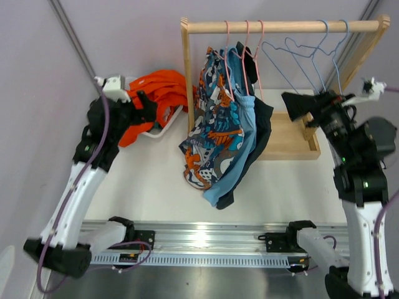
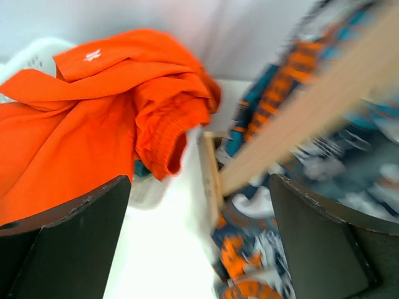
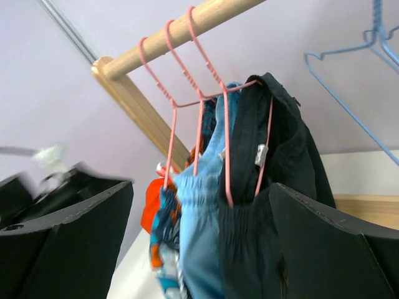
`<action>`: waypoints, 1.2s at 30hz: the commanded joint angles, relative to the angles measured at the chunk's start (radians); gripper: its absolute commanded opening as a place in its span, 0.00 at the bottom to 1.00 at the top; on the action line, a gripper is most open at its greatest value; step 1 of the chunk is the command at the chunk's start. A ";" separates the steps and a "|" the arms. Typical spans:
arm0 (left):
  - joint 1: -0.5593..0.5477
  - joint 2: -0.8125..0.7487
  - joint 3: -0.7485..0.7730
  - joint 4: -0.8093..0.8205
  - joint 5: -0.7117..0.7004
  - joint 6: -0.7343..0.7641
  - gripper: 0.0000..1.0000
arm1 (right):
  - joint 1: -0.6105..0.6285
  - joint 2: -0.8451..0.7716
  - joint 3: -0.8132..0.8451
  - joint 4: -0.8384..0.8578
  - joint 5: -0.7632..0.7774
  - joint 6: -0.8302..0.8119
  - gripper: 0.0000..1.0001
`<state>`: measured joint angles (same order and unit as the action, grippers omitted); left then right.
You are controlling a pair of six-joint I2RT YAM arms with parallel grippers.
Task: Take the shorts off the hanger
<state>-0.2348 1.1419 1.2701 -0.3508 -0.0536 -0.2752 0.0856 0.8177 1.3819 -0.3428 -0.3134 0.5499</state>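
Your left gripper (image 2: 199, 182) and right gripper (image 3: 201, 187) have jaws spread; ahead-left of the left one, orange-red shorts (image 2: 93, 106) lie in the white basket (image 2: 30, 57).

We cannot read any words or numbers. The orange shorts (image 2: 93, 106) have a tiny white mark (image 2: 92, 55), and the black shorts (image 3: 293, 187) have a white tag (image 3: 260, 154), both too small to read.

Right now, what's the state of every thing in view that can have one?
orange-red shorts, off the hanger, heaped over the white basket.
cartoon print shorts, hanging on a pink hanger.
light blue shorts, hanging on a pink hanger.
near-black shorts, hanging on a pink hanger.
blue hangers, empty, on the rail.
left pincer, open, empty.
right pincer, open, empty.
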 commanded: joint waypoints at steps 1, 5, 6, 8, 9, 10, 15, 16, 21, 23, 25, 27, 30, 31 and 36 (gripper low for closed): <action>-0.029 -0.149 -0.130 -0.118 -0.057 0.033 0.99 | 0.042 0.137 0.083 0.113 -0.003 0.002 0.99; -0.034 -0.339 -0.311 -0.157 -0.055 0.040 0.99 | 0.112 0.294 0.203 0.113 0.057 -0.053 0.99; -0.034 -0.391 -0.366 -0.162 -0.063 0.053 0.99 | 0.123 0.323 0.238 0.116 0.062 -0.060 1.00; -0.034 -0.427 -0.403 -0.160 -0.080 0.074 0.99 | 0.134 0.394 0.269 0.126 0.079 -0.067 0.99; -0.034 -0.439 -0.434 -0.169 -0.086 0.074 0.99 | 0.146 0.414 0.296 0.126 0.086 -0.073 0.99; -0.034 -0.444 -0.439 -0.171 -0.089 0.065 0.99 | 0.152 0.448 0.308 0.125 0.109 -0.077 0.99; -0.034 -0.442 -0.449 -0.155 -0.068 0.060 1.00 | 0.189 0.503 0.332 0.134 0.172 -0.094 0.91; -0.034 -0.439 -0.446 -0.152 -0.072 0.060 0.99 | 0.197 0.508 0.325 0.134 0.183 -0.099 0.89; -0.034 -0.435 -0.446 -0.142 -0.046 0.060 0.99 | 0.235 0.529 0.284 0.142 0.244 -0.111 0.74; -0.032 -0.439 -0.449 -0.140 -0.045 0.060 0.99 | 0.247 0.535 0.264 0.143 0.257 -0.108 0.67; -0.034 -0.439 -0.449 -0.140 -0.038 0.059 0.99 | 0.258 0.541 0.250 0.146 0.276 -0.113 0.56; -0.034 -0.439 -0.448 -0.140 -0.038 0.059 0.99 | 0.267 0.544 0.241 0.140 0.295 -0.119 0.52; -0.034 -0.444 -0.451 -0.140 -0.034 0.057 0.99 | 0.270 0.548 0.224 0.140 0.303 -0.119 0.52; -0.034 -0.446 -0.449 -0.140 -0.034 0.057 0.99 | 0.270 0.549 0.220 0.145 0.304 -0.119 0.50; -0.034 -0.449 -0.449 -0.139 -0.034 0.057 0.99 | 0.275 0.554 0.220 0.142 0.312 -0.120 0.18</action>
<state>-0.2634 0.7082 0.8116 -0.5331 -0.1017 -0.2340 0.3531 1.3777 1.5951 -0.2356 -0.0303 0.4389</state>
